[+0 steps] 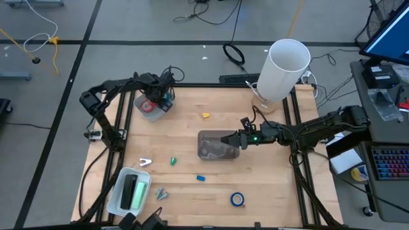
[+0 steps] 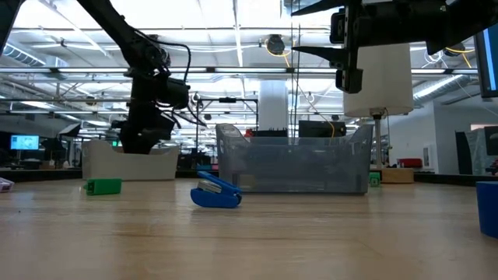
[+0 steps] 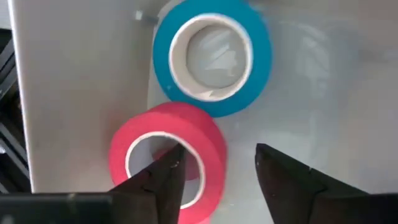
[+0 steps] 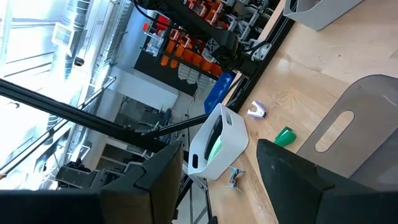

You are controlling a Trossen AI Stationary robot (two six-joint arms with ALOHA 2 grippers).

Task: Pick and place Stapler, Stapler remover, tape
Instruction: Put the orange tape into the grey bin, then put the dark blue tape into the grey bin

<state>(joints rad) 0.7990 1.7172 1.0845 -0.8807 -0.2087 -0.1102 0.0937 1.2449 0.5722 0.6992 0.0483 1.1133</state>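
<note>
Left wrist view: left gripper [image 3: 217, 177] fingers spread, straddling the red tape's [image 3: 208, 143] wall beside blue tape [image 3: 261, 56] — right gripper [image 1: 225, 137] open over the grey bin [image 1: 211, 150].

No legible text, label, brand, number or sign was found in any view. The blue tape roll [image 3: 211, 56] and the red tape roll [image 3: 169, 160] in the left wrist view carried no readable print, and the coloured boxes on the shelving [image 4: 186, 37] in the right wrist view were too small to read; the lit screen [image 2: 24, 142] in the low view showed no characters that could be made out
</note>
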